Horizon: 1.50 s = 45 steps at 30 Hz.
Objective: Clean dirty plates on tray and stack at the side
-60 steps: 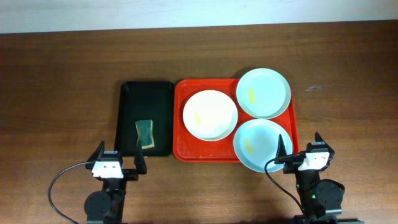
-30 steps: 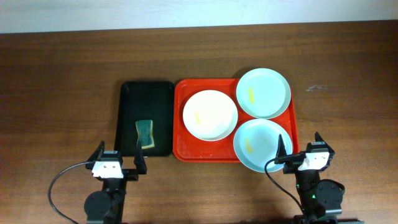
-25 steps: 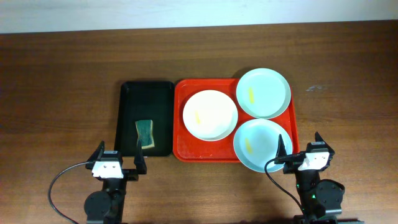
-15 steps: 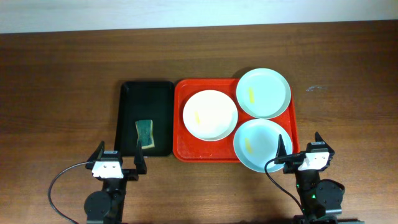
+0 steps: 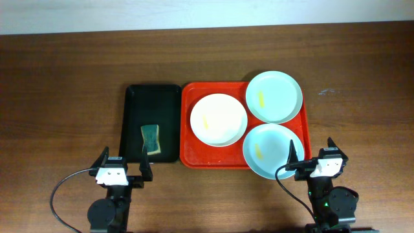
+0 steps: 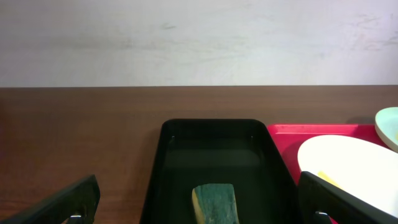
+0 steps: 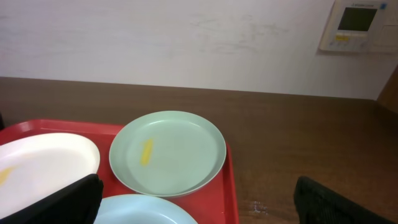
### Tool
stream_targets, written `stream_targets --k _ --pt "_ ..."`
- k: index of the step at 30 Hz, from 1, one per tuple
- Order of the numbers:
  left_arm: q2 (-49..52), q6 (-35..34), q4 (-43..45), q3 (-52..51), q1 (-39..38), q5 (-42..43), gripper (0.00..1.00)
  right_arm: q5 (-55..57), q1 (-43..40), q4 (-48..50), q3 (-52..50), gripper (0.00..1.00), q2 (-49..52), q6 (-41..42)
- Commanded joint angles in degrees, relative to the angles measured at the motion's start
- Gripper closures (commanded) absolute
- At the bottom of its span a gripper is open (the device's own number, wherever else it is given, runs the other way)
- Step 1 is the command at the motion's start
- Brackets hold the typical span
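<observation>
The red tray (image 5: pixel 187 123) holds three dirty plates, each with a yellow smear: a white plate (image 5: pixel 218 120) at the left, a mint-blue plate (image 5: pixel 273 96) at the back right and a mint-blue plate (image 5: pixel 273 150) at the front right. The right wrist view shows the tray (image 7: pixel 231 186), the white plate (image 7: pixel 43 162), the back plate (image 7: pixel 166 152) and the near plate's rim (image 7: pixel 140 210). My left gripper (image 5: pixel 121 167) is open and empty near the table's front edge. My right gripper (image 5: pixel 314 155) is open and empty beside the tray's front right corner.
A narrow black tray (image 5: pixel 152 123) left of the red tray holds a green and yellow sponge (image 5: pixel 151 138), which also shows in the left wrist view (image 6: pixel 215 203). A wall runs behind the table. A wall control panel (image 7: pixel 356 25) shows at the right.
</observation>
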Motion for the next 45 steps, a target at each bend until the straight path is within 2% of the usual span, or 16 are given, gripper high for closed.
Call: stream_targets --k 1,26,31,45 --pt "-0.39 0.90 -0.26 -0.17 -0.31 1.01 0.01 -0.33 -0.50 -0.44 -0.28 0.02 -0.44 0.50" --pt "-0.39 0.87 -0.26 -0.17 -0.26 1.05 0.01 -0.90 -0.44 -0.44 -0.28 0.02 -0.44 0.57" --pt "-0.39 0.90 0.13 -0.15 -0.26 1.05 0.01 -4.83 -0.35 0.17 -0.28 0.01 -0.44 8.48" --pt "-0.39 0.90 -0.26 -0.15 -0.26 1.03 0.01 -4.87 -0.35 0.13 -0.28 0.02 -0.44 8.44"
